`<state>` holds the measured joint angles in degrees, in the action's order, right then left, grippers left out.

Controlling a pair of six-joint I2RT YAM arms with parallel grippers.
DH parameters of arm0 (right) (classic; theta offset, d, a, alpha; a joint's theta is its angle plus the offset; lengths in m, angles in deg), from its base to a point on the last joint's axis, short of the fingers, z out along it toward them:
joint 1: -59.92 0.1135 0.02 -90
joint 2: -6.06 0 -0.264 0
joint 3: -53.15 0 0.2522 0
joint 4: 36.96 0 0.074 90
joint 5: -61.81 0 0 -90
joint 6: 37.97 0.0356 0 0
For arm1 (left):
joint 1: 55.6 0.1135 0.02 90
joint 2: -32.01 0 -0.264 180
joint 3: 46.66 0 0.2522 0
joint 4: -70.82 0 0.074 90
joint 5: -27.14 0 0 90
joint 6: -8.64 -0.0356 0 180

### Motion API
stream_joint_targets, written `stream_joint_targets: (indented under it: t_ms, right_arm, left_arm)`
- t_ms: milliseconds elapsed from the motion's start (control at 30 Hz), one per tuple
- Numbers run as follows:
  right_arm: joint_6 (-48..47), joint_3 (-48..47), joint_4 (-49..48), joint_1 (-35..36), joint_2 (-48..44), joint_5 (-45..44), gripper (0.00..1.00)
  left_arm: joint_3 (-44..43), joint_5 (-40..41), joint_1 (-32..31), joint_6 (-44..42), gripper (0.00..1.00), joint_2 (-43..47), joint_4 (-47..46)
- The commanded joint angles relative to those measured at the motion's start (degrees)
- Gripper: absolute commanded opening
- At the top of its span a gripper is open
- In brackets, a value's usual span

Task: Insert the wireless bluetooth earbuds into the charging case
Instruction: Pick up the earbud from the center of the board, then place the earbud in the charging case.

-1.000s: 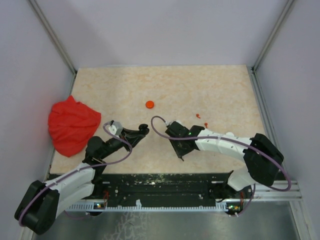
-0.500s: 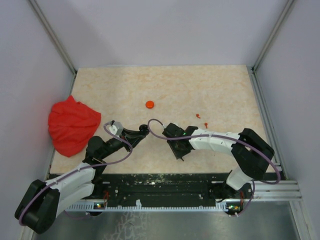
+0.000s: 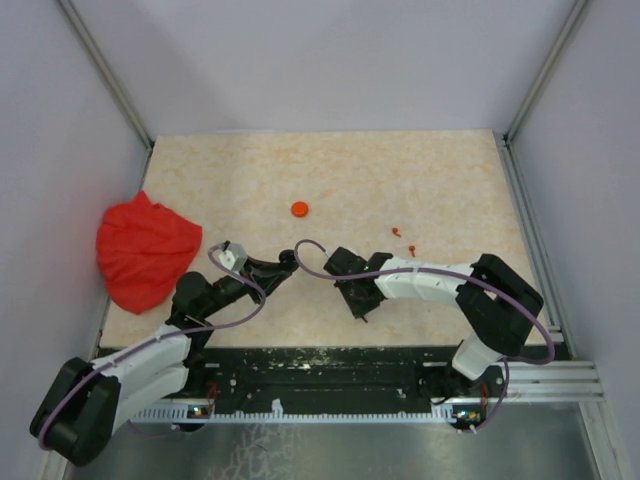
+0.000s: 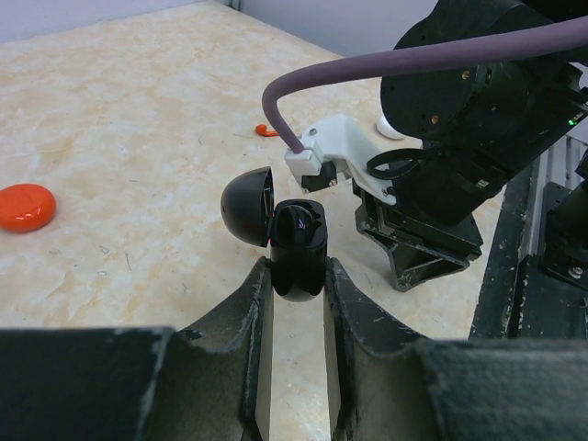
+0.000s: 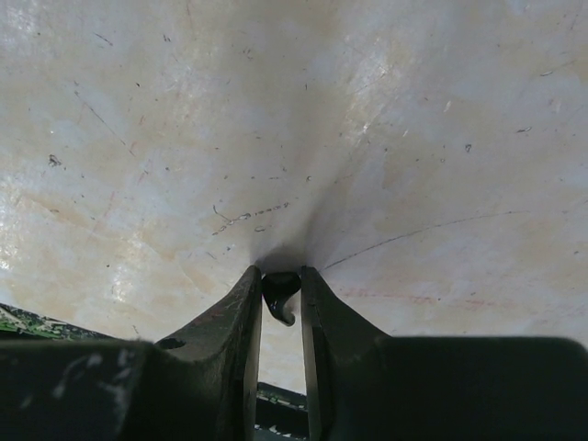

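My left gripper (image 4: 296, 276) is shut on the black charging case (image 4: 299, 241), holding it upright high over the table. Its domed lid (image 4: 244, 204) is swung open to the left. From above, the case (image 3: 287, 258) sits at the tip of the left gripper (image 3: 278, 266). My right gripper (image 5: 278, 276) is shut on a small black earbud (image 5: 280, 292), with its fingertips down at the tabletop. From above, the right gripper (image 3: 359, 306) points toward the near edge, just right of the case. Two tiny orange-red earbuds (image 3: 397, 232) (image 3: 411, 247) lie on the table beyond the right arm.
A round orange disc (image 3: 300, 208) lies mid-table behind the grippers and appears at the far left in the left wrist view (image 4: 26, 206). A crumpled red cloth (image 3: 145, 250) fills the left side. The right arm's wrist and purple cable (image 4: 413, 60) crowd the space right of the case.
My right gripper has closed onto the black earbud and its arm has shifted slightly left toward the case. The left gripper and case have stayed put.
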<state>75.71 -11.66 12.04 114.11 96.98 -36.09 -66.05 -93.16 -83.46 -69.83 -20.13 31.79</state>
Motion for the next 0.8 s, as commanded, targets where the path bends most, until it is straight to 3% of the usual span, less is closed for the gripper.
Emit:
stream_joint_targets:
  t_ms: [0, 333, 767]
  right_arm:
    - [0.4, -0.2, -0.5, -0.1, -3.1, -0.9, 0.18]
    - [-1.8, -6.1, -4.2, 0.0, -14.3, -6.2, 0.18]
    - [-4.2, -8.4, -23.8, 3.3, -24.5, -10.4, 0.17]
  left_arm:
    - [0.5, -1.4, 0.3, 0.3, 0.01, -0.5, -3.5]
    - [-0.7, -2.3, 0.3, 0.7, 0.01, -2.4, -7.7]
    - [-2.7, -4.4, 0.3, 4.6, 0.01, -10.0, -22.0]
